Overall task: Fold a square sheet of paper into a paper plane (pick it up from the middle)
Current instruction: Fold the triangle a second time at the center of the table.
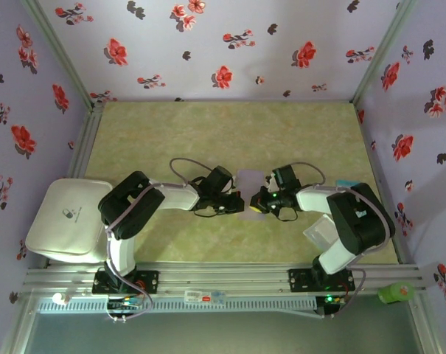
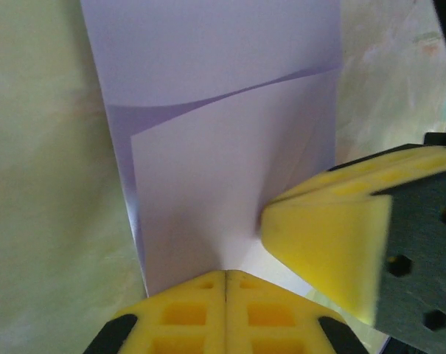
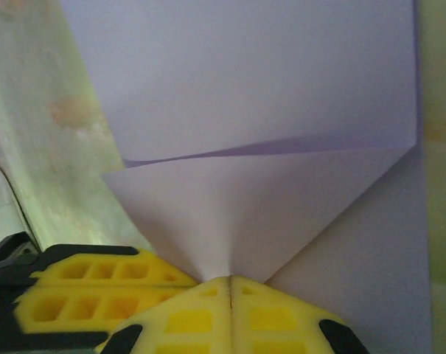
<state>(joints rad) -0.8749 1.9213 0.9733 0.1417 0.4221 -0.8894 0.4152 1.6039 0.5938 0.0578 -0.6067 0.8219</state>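
Observation:
The square sheet of paper [image 1: 248,179] is pale lavender and lies at the middle of the table between both grippers. In the left wrist view the sheet [image 2: 208,110] has a flap folded over it, and it narrows into my left gripper [image 2: 225,274], which is shut on its edge. My right gripper [image 3: 230,279] is likewise shut on the sheet [image 3: 267,88], where two creases meet. The grippers stand tip to tip: left [image 1: 239,203], right [image 1: 258,200]. The right one's yellow fingers [image 2: 333,236] press close beside the left jaws. The paper has a folded-sheet look, not a paper plane shape.
A white box [image 1: 64,217] sits at the table's left edge. A translucent plastic square [image 1: 320,232] lies by the right arm's base, and a small light-blue card [image 1: 346,183] lies near the right wall. Floral walls close in three sides. A metal rail [image 1: 230,279] runs along the front.

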